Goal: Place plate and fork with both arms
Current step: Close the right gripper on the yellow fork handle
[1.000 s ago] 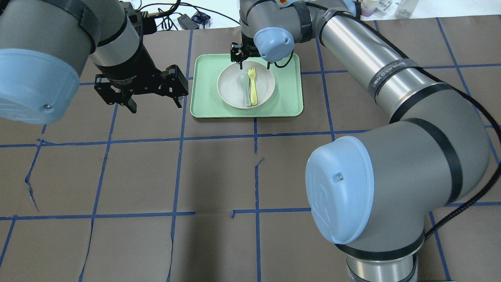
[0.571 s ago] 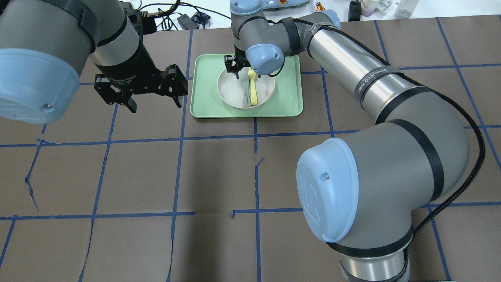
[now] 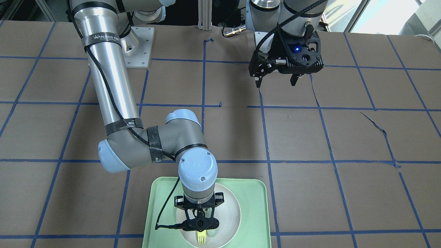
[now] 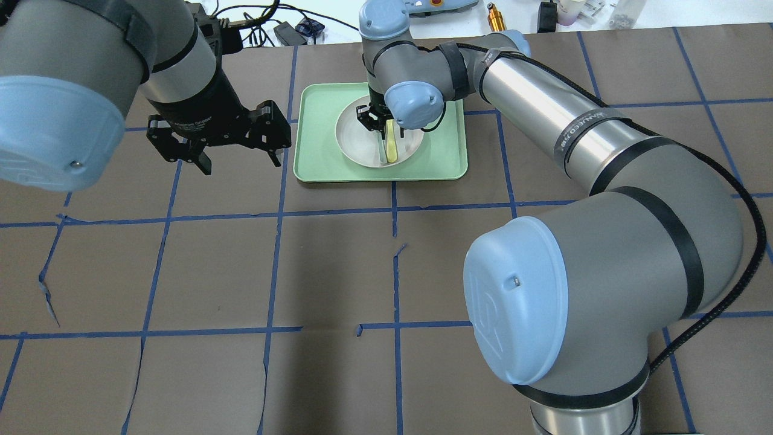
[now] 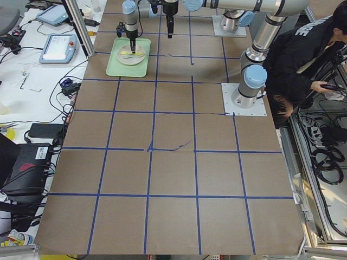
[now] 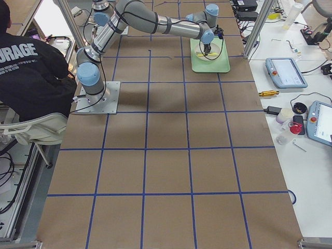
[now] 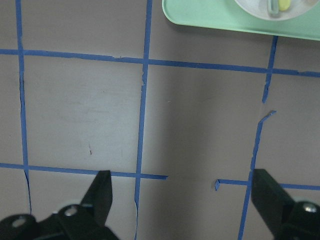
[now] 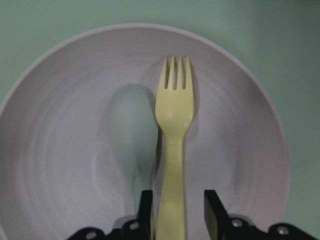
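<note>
The white plate (image 4: 361, 144) sits in the mint-green tray (image 4: 320, 136). The pale-yellow fork (image 8: 174, 115) lies in the plate (image 8: 65, 150), tines away from the wrist camera, beside a pale grey-green spoon (image 8: 131, 130). My right gripper (image 8: 177, 210) is low over the plate with its fingers on either side of the fork's handle. A gap shows on one side, so it is open. In the overhead view the right gripper (image 4: 371, 121) covers the fork's (image 4: 392, 146) upper part. My left gripper (image 4: 241, 165) is open and empty, hovering left of the tray.
The table is brown paper with blue tape lines (image 4: 278, 211). The tray's near edge (image 7: 225, 22) shows at the top of the left wrist view. Cables and devices (image 4: 290, 30) lie past the far edge. A seated person (image 6: 31, 72) is beside the robot base.
My right gripper has moved from the plate's far rim toward the plate's middle and come down around the fork's handle. The left arm has not moved.
</note>
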You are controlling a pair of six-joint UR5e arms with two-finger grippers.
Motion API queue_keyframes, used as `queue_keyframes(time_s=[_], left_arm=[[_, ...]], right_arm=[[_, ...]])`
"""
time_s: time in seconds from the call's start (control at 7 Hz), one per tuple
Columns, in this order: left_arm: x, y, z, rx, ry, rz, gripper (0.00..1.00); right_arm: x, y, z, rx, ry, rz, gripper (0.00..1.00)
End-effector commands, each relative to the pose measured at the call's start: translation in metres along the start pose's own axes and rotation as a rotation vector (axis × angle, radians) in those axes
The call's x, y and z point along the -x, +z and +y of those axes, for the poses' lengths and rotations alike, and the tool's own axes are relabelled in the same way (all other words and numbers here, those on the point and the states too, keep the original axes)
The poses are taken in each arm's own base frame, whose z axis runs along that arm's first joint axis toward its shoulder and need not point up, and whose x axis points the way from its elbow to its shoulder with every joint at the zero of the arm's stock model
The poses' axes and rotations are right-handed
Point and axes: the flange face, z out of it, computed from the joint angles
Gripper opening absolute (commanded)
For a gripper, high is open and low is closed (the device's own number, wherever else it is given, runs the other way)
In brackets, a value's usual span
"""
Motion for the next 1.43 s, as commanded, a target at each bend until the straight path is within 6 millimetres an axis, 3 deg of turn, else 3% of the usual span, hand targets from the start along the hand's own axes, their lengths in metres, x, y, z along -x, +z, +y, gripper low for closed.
queue_keyframes(time_s=[0.0, 0.57, 0.86, 1.0, 1.29], left_arm=[[-0.0002, 0.0001, 0.0, 0.0, 0.0, 0.001, 1.0], [-0.0003, 0.0008, -0.0004, 0.002, -0.002, 0.001, 1.0], [-0.0003, 0.0007, -0.0006, 0.0, -0.002, 0.001, 1.0], [-0.0003, 0.0007, -0.0006, 0.0, -0.002, 0.001, 1.0], [-0.0003, 0.0007, -0.0006, 0.0, -0.002, 0.001, 1.0]], right_arm=[[-0.0007, 0.0099, 0.0034, 0.017, 0.001, 0.004, 0.45], [-0.0009, 0.0182, 0.0066, 0.021, 0.001, 0.001, 0.41], [-0.0007, 0.0165, 0.007, 0.02, 0.0, -0.003, 0.14], [-0.0009, 0.0172, 0.0074, 0.021, 0.0, -0.001, 0.05], [-0.0016, 0.0141, 0.0091, 0.021, -0.005, 0.0, 0.0]])
